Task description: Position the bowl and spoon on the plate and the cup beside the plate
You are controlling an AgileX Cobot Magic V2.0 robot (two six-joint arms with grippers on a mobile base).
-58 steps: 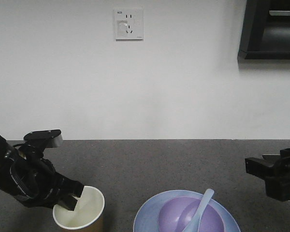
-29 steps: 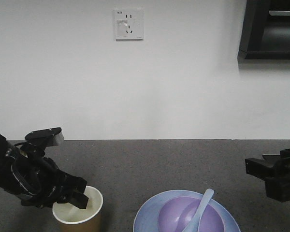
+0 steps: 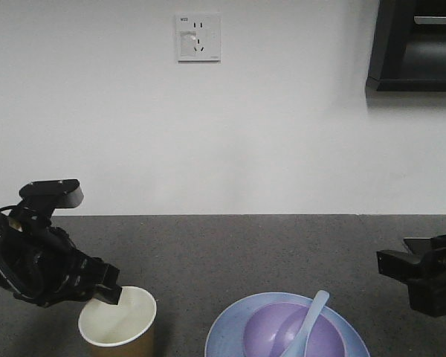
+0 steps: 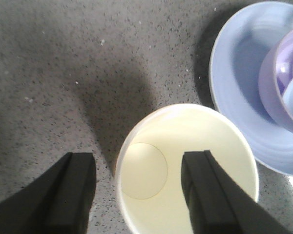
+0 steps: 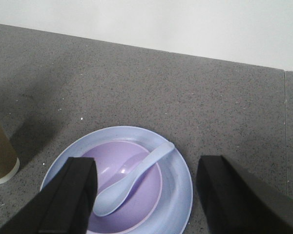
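The brown paper cup point(image 3: 117, 325) stands upright on the dark counter, left of the pale blue plate point(image 3: 224, 327). On the plate sits the lavender bowl point(image 3: 262, 336), and the pale blue spoon point(image 3: 309, 316) lies in it, handle over the bowl's rim. My left gripper point(image 3: 108, 295) hovers open just above the cup's left rim. In the left wrist view the left gripper point(image 4: 136, 161) straddles that rim: one finger is over the counter, the other over the cup point(image 4: 185, 161). My right gripper point(image 5: 146, 163) hangs open above the bowl point(image 5: 146, 200) and spoon point(image 5: 129, 180), holding nothing.
The dark speckled counter point(image 3: 230, 245) runs back to a white wall with a socket point(image 3: 198, 37). A black cabinet point(image 3: 416, 44) hangs at the upper right. In the right wrist view the cup point(image 5: 0, 151) stands left of the plate point(image 5: 179, 180).
The left gripper's finger was down inside the cup at its rim. It has since risen out and shifted left, leaving the cup standing. The right gripper has sunk slightly.
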